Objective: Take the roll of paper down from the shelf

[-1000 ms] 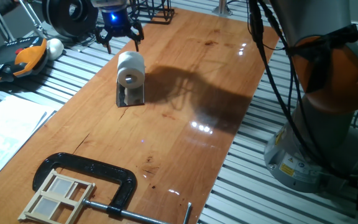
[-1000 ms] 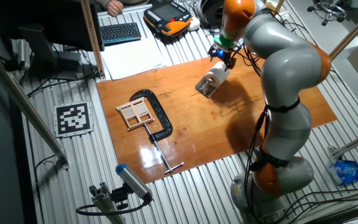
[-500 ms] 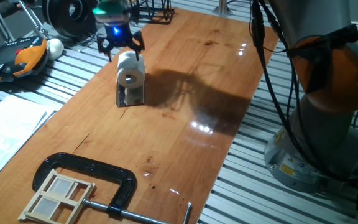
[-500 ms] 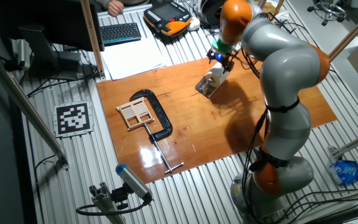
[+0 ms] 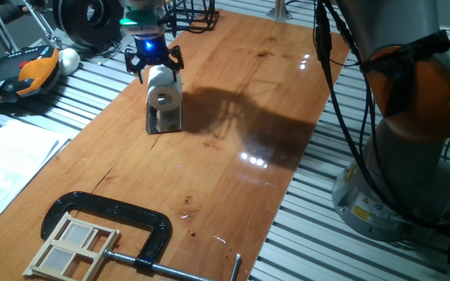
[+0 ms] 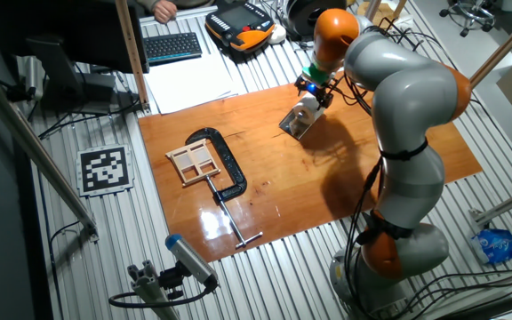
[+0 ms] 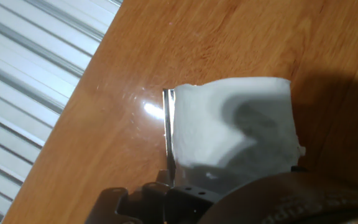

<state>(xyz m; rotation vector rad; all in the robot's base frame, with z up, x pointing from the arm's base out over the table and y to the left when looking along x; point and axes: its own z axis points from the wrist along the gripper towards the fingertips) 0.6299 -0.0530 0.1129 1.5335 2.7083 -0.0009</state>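
Roll of paper (image 5: 163,88) is sitting on top of the shelf (image 5: 165,119), that little dark stand near the far left part of the wooden table (image 5: 233,140), hollow core facing the camera in one fixed view. The gripper (image 5: 153,64) is right down over the back top of the roll with its fingers spread wide, one on each side, blue light glowing on the hand. Can't really tell if the fingers (image 5: 177,60) are touching the paper or just beside it.

From the other fixed view the gripper (image 6: 313,88) is at the roll (image 6: 305,108), with the shelf (image 6: 293,126) under it.

Hand view just shows the white roll (image 7: 232,124) filling the middle, with a thin shiny edge along its left side.

Closer to the camera there's a black C-clamp (image 5: 131,222) lying flat around a small wooden frame (image 5: 70,246), well apart from the shelf.
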